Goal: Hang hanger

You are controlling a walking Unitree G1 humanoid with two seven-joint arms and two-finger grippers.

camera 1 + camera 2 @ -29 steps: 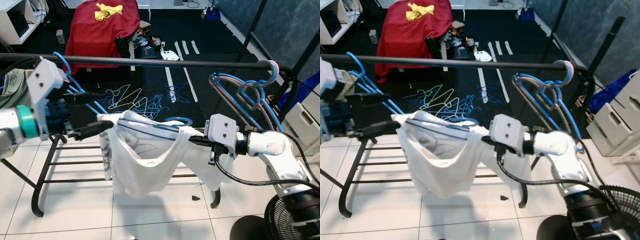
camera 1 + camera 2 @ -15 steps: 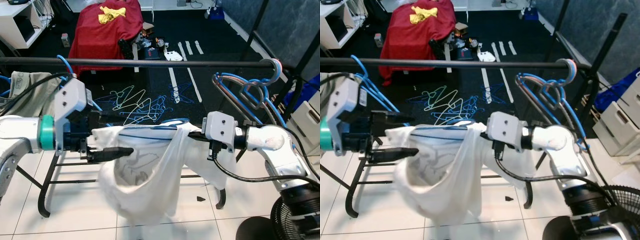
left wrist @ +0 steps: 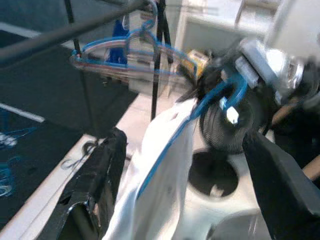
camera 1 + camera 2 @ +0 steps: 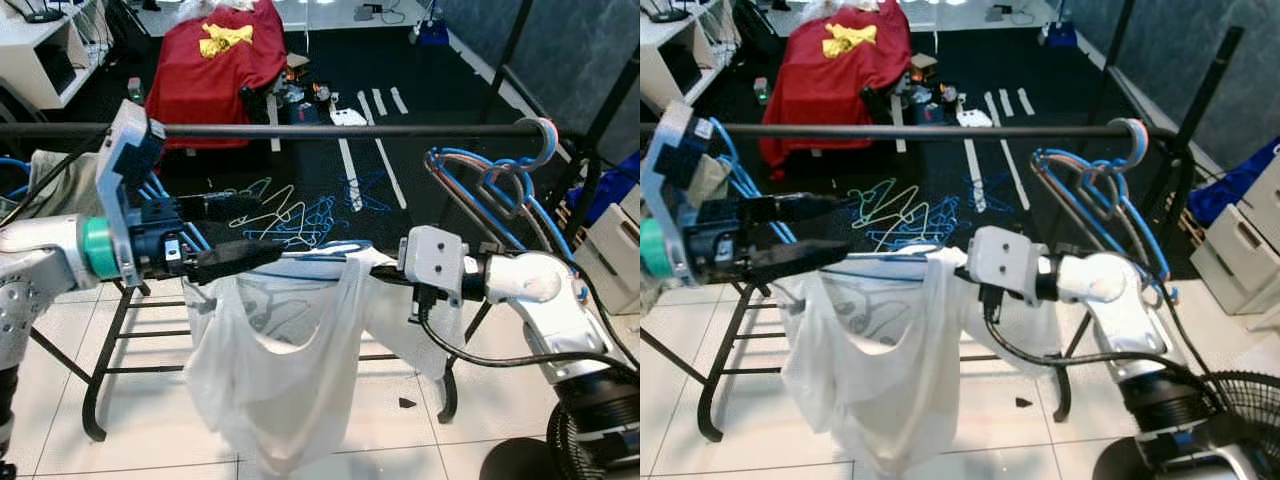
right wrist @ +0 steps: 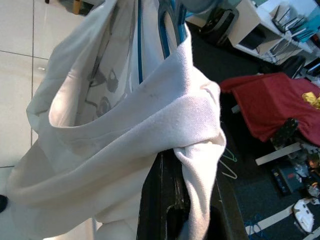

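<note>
The left gripper [image 4: 235, 235] reached rightward below the rail [image 4: 330, 130], fingers spread apart (one in front of the shirt's edge). The white shirt [image 4: 285, 360] on its blue hanger [image 3: 212, 102] hung between the arms. The right gripper [image 5: 167, 187], reaching leftward, was clenched on the shirt.

A blue wire hanger [image 4: 318, 249] sits in the middle of the head-camera frame, below the black clothes rail [image 4: 330, 130] that crosses the upper part of the picture, and it does not touch the rail. A white T-shirt [image 4: 285, 370] with a faint grey print is draped over it and sags in loose folds toward the tiled floor at the lower centre. The hanger's blue wire runs roughly level along the shirt's top edge. In the left wrist view the wire slants across the white cloth up to its hook [image 3: 227, 95].
</note>
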